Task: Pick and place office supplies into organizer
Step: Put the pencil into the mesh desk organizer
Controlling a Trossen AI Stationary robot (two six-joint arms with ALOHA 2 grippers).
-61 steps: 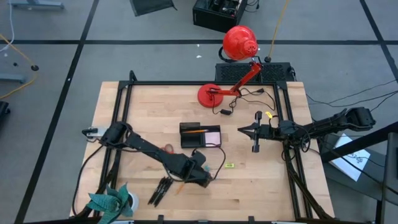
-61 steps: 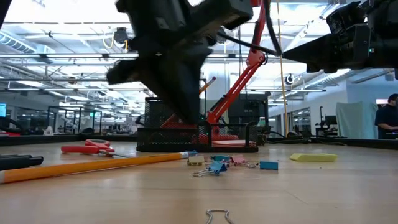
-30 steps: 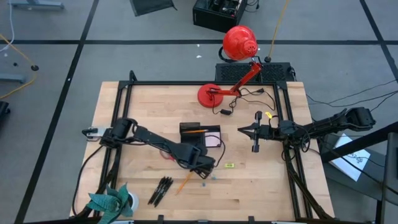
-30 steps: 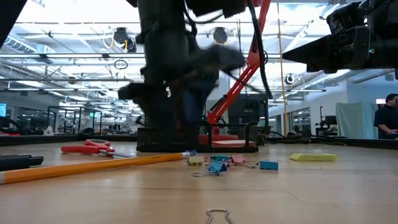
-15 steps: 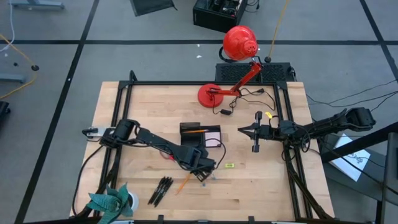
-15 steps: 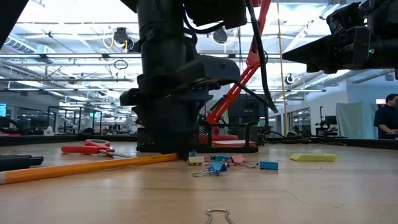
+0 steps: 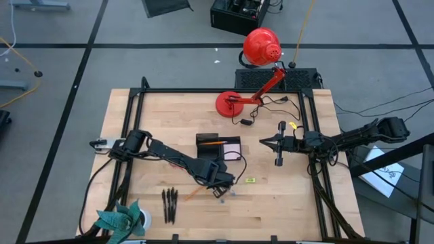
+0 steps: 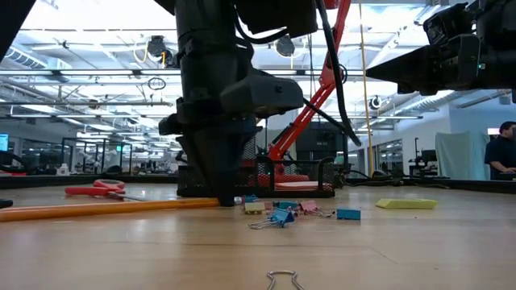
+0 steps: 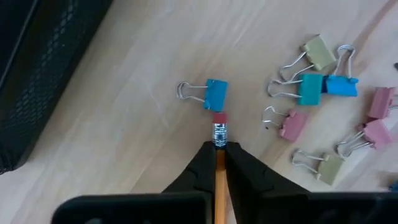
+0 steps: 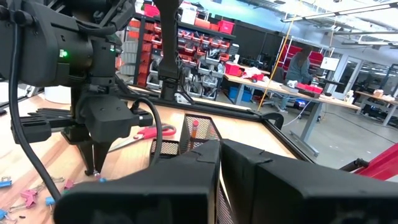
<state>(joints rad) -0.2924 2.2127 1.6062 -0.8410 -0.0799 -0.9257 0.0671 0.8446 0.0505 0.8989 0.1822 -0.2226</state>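
My left gripper (image 7: 218, 188) points down at the table in front of the black mesh organizer (image 7: 217, 146) and is shut on the orange pencil (image 8: 105, 208). The pencil lies along the table toward the left. Three dark pens (image 7: 168, 203) lie side by side nearer the front edge. The red-handled scissors (image 8: 95, 190) lie flat left of the organizer. The pink notepad (image 7: 232, 148) and another orange pencil (image 7: 213, 143) sit in the organizer. My right gripper (image 7: 263, 141) hovers shut over the table's right part. My left gripper pinches the orange pencil just behind its metal ferrule and pink eraser (image 9: 219, 127), between the two fingers (image 9: 200, 163). It comes from above, pointing down, in the left wrist view. The eraser end sticks out past the fingertips. The pencil's length lies on the table.
Coloured binder clips (image 9: 323, 84) lie scattered beside the eraser, one blue clip (image 9: 214, 94) right in front of it. A yellow bit (image 7: 250, 180) lies to the right. The red lamp base (image 7: 228, 104) stands at the far edge, the teal plant (image 7: 122, 220) at the near left corner.
My left gripper has come down to the table at the pencil's eraser end and stayed there. The pencil has turned about that end: its free end has swung toward the table's left. The three pens have shifted left and now lie parallel instead of slanted.
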